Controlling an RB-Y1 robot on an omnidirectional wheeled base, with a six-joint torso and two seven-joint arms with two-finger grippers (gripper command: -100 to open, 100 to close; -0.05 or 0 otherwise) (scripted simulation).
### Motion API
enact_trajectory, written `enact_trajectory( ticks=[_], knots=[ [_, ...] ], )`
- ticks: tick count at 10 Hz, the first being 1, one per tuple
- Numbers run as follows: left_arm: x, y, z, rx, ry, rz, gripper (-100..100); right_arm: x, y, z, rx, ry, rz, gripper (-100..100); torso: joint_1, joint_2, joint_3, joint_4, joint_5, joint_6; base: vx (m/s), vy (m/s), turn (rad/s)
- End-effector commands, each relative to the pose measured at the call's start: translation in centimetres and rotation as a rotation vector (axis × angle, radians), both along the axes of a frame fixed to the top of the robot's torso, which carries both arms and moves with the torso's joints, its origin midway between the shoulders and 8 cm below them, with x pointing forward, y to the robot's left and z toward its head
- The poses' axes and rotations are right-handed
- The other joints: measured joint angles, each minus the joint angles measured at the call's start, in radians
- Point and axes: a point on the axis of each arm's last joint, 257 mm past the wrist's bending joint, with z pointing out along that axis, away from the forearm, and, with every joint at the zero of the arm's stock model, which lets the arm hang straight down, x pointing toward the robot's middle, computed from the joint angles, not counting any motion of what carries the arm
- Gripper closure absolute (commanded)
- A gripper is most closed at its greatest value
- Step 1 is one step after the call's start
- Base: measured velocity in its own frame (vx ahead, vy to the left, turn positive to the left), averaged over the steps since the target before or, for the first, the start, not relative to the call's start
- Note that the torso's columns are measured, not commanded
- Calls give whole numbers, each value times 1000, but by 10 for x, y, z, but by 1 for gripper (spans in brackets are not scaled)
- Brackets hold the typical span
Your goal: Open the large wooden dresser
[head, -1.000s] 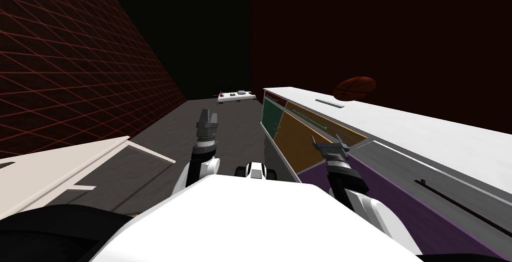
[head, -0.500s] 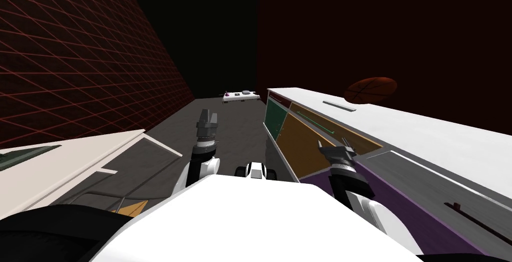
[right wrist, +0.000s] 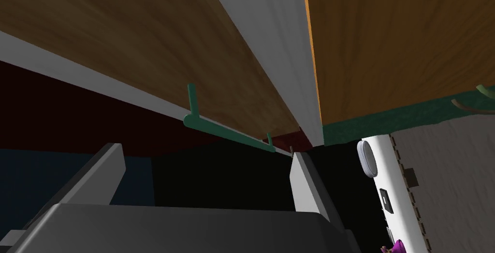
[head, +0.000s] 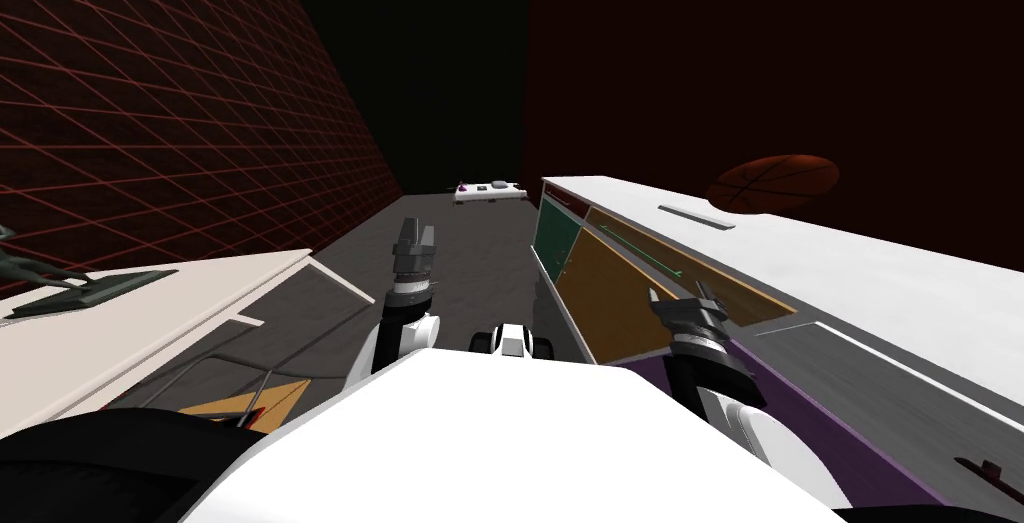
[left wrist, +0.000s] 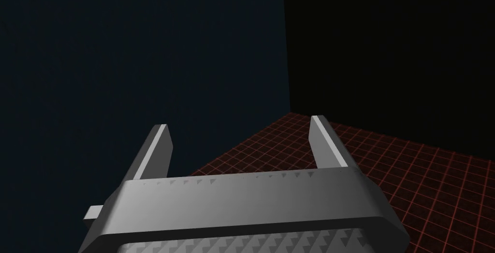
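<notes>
The long dresser (head: pixel 850 257) runs along my right, with a white top and green, brown wood and purple front panels. A thin green bar handle (head: pixel 648 253) sits on the upper wood drawer front (right wrist: pixel 145 37). My right gripper (head: pixel 686 309) hovers close to the dresser front, open. In the right wrist view the green handle (right wrist: pixel 227 129) lies just beyond the right gripper (right wrist: pixel 205 158), not touching its fingers. My left gripper (head: pixel 414 237) is raised over the floor to the left of the dresser, and in the left wrist view the left gripper (left wrist: pixel 239 129) stands open and holds nothing.
A brown basketball (head: pixel 775 182) shows above the dresser's back edge, partway along it. A white table (head: pixel 150 317) with a dark figurine base (head: pixel 80 292) stands at my left. A low white table (head: pixel 488 190) stands far ahead. Grey floor runs between the two.
The whole head picture has slid to the right, so I have moved. The dark figurine on the left table has come into view. My left gripper keeps its pose, the right has moved a little right and back towards me, and both stay open.
</notes>
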Motion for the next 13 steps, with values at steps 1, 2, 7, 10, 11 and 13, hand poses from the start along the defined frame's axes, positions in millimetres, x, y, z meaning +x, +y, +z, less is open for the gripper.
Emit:
enact_trajectory(
  ticks=[1,2,7,10,11,13],
  knots=[
    [0,0,0,0,0,0,0,-9,-16,-3,-96,55,-60,-100,-1,0,0,0,0,0,9,-32,159],
    [0,0,0,0,0,0,0,-11,-19,-3,-116,66,-71,-100,-2,0,0,0,0,0,4,-32,84],
    [0,0,0,0,0,0,0,-11,-16,-1,-102,58,-64,100,0,-1,-1,-1,0,0,47,-18,4],
    [0,0,0,0,0,0,0,-16,-13,9,-106,48,-61,100,-3,-1,2,-3,-7,2,-33,100,-3],
    [0,0,0,0,0,0,0,-18,-11,9,-104,49,-60,100,-2,0,1,-3,-5,3,-22,171,-24],
    [0,0,0,0,0,0,0,-17,-9,12,-108,43,-56,100,-3,-1,1,-2,-4,1,-20,150,-16]
  ],
)
